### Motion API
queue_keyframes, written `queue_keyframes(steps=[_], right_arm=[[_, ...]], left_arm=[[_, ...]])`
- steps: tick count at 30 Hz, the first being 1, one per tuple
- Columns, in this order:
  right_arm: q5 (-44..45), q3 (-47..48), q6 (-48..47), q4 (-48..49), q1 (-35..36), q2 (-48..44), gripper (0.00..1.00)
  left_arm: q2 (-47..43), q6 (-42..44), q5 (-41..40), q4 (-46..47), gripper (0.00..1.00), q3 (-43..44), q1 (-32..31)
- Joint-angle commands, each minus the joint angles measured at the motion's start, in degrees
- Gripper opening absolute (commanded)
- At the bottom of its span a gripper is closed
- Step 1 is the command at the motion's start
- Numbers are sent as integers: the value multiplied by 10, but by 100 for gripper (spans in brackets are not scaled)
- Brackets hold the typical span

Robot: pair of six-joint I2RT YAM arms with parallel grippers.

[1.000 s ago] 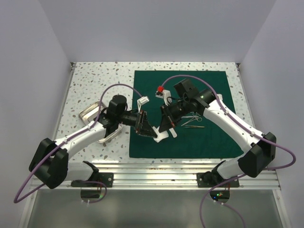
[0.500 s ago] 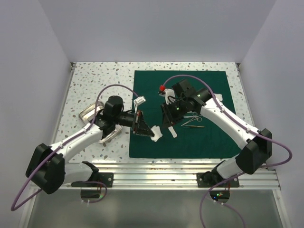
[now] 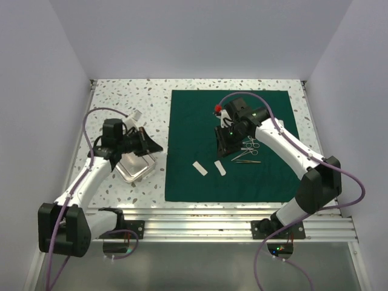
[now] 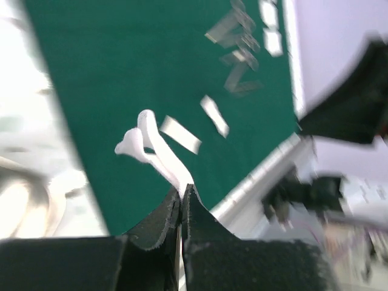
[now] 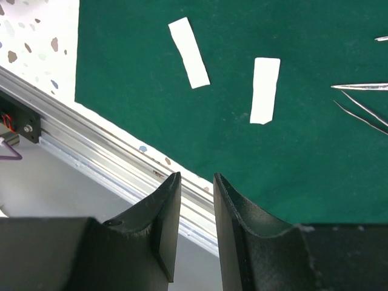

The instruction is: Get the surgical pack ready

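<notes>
Dark green cloth drape (image 3: 188,121) lies flat on the speckled table (image 3: 121,103), right of centre, edges square to the table's; near its 6 o'clock edge lie one white gauze strip (image 5: 188,53) and a second strip (image 5: 265,90), long axes about 11 to 5 o'clock in the top view; steel instruments (image 3: 247,151) just at 3 o'clock of them, ring handles toward 1 o'clock. Left gripper (image 4: 182,194) pinched tight on a twisted white scrap (image 4: 145,142), above the metal tray (image 3: 134,171) at 9 o'clock of the drape; right gripper (image 5: 197,182) narrowly parted, holding nothing, over the drape.

Overhead view wide; both wrist views close, sharing drape (image 5: 303,151).
</notes>
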Motion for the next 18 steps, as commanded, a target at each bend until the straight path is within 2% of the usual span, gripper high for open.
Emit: queue_keyframes(steps=[1,5,8,13,14,18], right_arm=[[-27,23,1,-8,1,4,33],[-55,36,6,-16,1,11,32],[-56,35,-5,-30,0,7,32],[-69,5,-10,-24,1,-6,32],[-75,-2,-4,-18,1,-6,32],[-77,11,-12,-26,0,-5,32]], left_arm=[[24,38,-94,-21,0,31,76],[65,23,-55,52,0,16,195],[80,28,-54,68,0,7,245],[130,13,-26,134,0,-12,262],[141,7,-23,175,0,-12,262],[170,-21,-29,228,0,-16,262]])
